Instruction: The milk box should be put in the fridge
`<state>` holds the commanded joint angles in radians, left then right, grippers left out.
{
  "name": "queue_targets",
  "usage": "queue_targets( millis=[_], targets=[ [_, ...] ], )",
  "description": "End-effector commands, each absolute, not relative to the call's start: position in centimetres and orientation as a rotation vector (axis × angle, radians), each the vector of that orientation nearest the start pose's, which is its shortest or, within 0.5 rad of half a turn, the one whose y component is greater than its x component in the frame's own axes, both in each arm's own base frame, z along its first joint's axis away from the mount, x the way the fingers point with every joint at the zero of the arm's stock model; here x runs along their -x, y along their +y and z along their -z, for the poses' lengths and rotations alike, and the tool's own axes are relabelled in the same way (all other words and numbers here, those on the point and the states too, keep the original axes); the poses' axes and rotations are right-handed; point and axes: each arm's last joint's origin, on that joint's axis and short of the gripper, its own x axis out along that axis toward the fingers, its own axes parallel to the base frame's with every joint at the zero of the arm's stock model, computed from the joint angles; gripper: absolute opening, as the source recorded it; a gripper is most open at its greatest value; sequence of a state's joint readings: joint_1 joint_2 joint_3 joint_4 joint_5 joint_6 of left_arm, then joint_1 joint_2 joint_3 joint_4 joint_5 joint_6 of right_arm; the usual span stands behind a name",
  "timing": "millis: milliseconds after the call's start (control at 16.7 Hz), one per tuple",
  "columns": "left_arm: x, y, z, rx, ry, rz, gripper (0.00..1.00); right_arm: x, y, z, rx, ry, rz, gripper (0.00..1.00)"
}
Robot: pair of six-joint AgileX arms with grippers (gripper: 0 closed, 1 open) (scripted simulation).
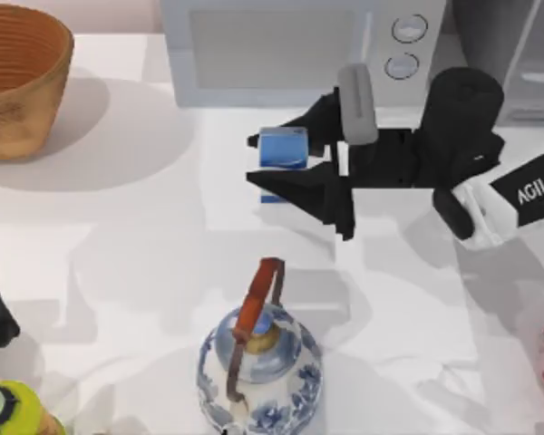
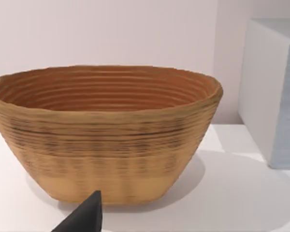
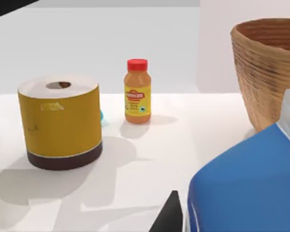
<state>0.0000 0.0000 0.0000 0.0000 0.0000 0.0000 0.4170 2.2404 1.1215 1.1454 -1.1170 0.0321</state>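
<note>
Though my left arm sits parked at the left edge of the top view, its fingers too little shown to tell their state, the woven tan wicker basket [image 1: 18, 77] in the upper left corner can be left alone. Right of it, just above centre, the small rectangular blue-topped milk box [image 1: 284, 148] stands in front of the white microwave with two round knobs [image 1: 299, 45]. My right gripper [image 1: 295, 163] has its black fingers set on either side of the carton, seemingly pinching it, though contact is hard to confirm. I judge the box light, fairly stiff but crushable, with smooth sides, so a moderate squeeze across its flat faces suits it. The light-grey fridge [image 1: 517, 54] is at the upper right corner.
</note>
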Motion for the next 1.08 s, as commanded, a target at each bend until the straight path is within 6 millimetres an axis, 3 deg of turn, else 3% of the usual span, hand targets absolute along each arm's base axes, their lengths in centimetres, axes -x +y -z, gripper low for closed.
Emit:
queue_targets(
  millis=[120,240,660,900,1080],
  targets=[
    [-10.6,-0.1,-16.0,0.000,0.000,0.000,1.00,-37.8,20.3,-13.9,0.001,-0.004,-1.562,0.00],
    [-10.6,-0.1,-16.0,0.000,0.000,0.000,1.00,-37.6,20.1,-15.1,0.000,-0.001,-1.559,0.00],
    [-10.6,-0.1,-16.0,0.000,0.000,0.000,1.00,-37.5,19.6,-15.9,0.000,-0.002,-1.532,0.00],
    [-10.6,-0.1,-16.0,0.000,0.000,0.000,1.00,-35.6,16.9,-19.5,-0.003,0.005,-1.388,0.00],
    [-10.6,-0.1,-16.0,0.000,0.000,0.000,1.00,-32.3,13.6,-23.5,0.000,-0.006,-1.214,0.00]
  ],
)
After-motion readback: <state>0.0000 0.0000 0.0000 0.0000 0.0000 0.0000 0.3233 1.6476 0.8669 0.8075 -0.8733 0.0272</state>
